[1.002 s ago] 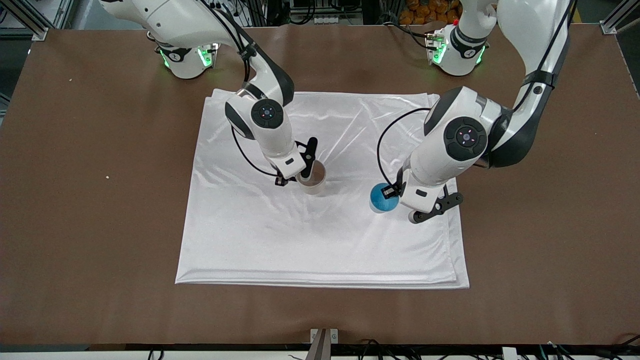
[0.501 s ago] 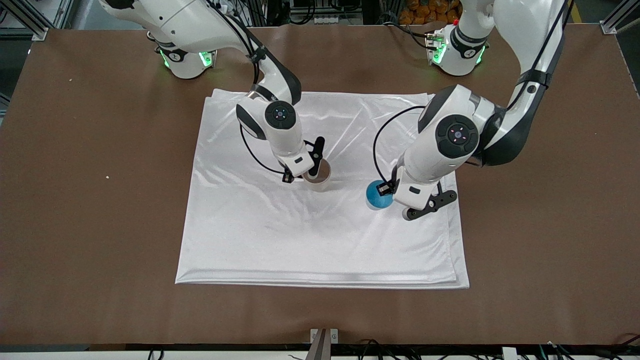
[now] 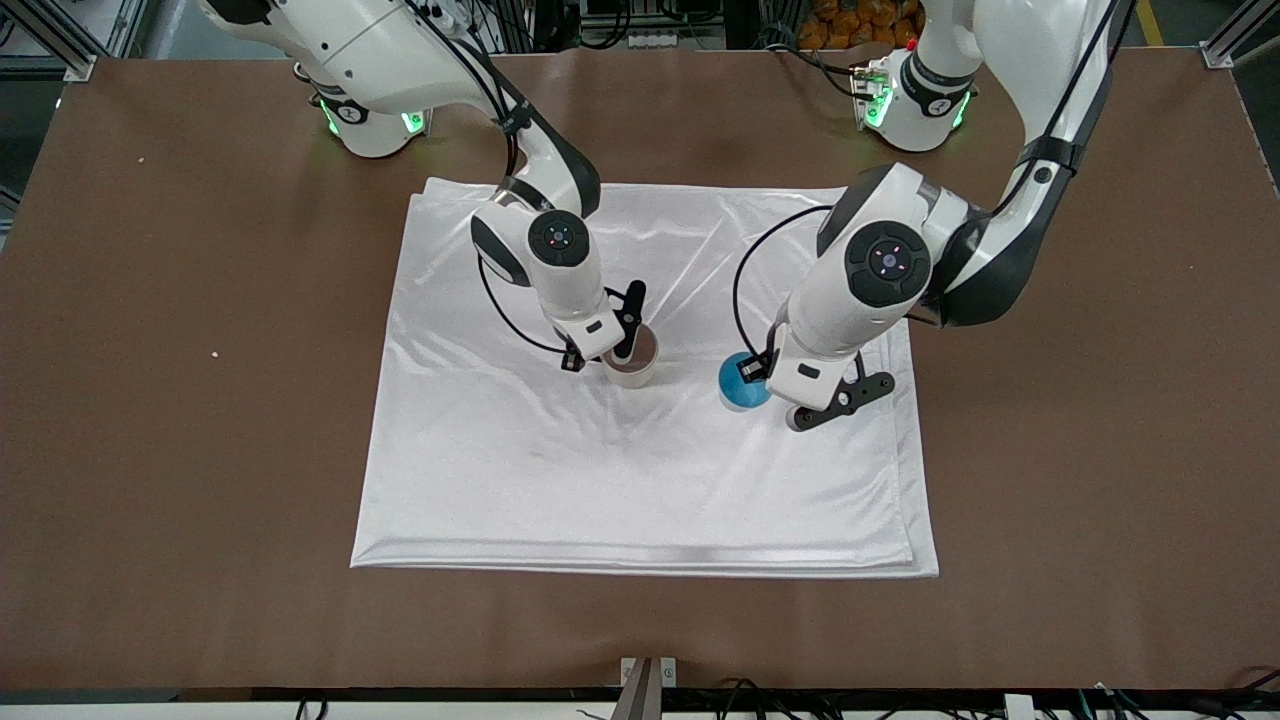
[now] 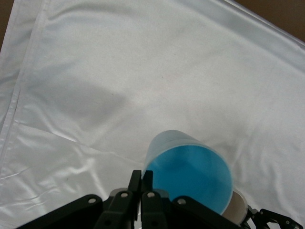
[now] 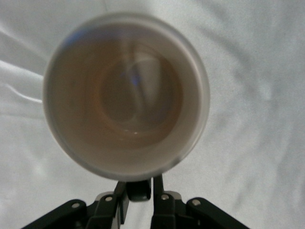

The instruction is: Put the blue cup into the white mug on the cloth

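Left hand [image 4: 142,188] clamped on blue cup [image 4: 188,176] above cloth [image 3: 640,480], right hand [image 5: 140,188] pinching white mug [image 5: 126,129] rim on cloth

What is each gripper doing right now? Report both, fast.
Left gripper: shut on the blue cup, pinching its rim, over the cloth.
Right gripper: shut on the white mug, on the cloth.

Light blue tapered cups [image 3: 741,386]: one
Cream cylindrical mugs [image 3: 632,362]: one
Shiny white folded cloths [image 3: 560,480]: one
Two-finger grippers: two
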